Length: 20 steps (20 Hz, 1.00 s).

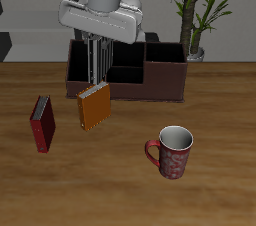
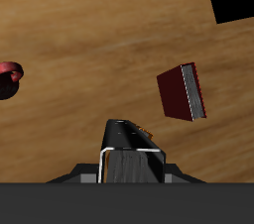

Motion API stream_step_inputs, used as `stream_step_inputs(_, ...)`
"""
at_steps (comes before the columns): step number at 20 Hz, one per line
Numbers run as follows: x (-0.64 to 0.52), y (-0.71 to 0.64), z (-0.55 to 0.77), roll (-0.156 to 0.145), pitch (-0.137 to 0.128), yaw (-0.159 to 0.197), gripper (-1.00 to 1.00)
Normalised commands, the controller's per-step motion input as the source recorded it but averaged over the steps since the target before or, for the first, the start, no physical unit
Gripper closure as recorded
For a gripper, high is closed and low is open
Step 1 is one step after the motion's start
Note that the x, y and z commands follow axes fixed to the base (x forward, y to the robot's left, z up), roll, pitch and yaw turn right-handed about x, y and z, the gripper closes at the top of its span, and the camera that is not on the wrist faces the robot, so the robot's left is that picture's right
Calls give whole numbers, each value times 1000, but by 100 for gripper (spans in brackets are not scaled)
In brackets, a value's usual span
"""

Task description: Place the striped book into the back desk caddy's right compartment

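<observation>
Striped black and white, the book point(image 1: 96, 62) hangs upright, clamped in the narrow pincer point(image 1: 97, 45), just before the caddy point(image 1: 128, 74). Only the exterior view shows the caddy behind the pincer, its maroon right compartment point(image 1: 166, 80) off to one side, and the orange book point(image 1: 94, 108) directly below. The wrist view shows the book's dark edge point(image 2: 129, 137), with the red book point(image 2: 182, 92) and the mug point(image 2: 8, 77) on opposite sides of the pincer.

Striped book point(image 1: 97, 62) upright, off table; back desk caddy point(image 1: 166, 80) behind.
</observation>
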Motion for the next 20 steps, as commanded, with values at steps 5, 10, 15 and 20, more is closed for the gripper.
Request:
stream_step_inputs(5,-439,257,79,15,-15,55,100)
stream_step_inputs(10,-461,222,124,39,-14,26,100)
stream_step_inputs(15,-466,276,60,56,-9,24,100)
stream_step_inputs(20,-326,168,56,16,-14,47,100)
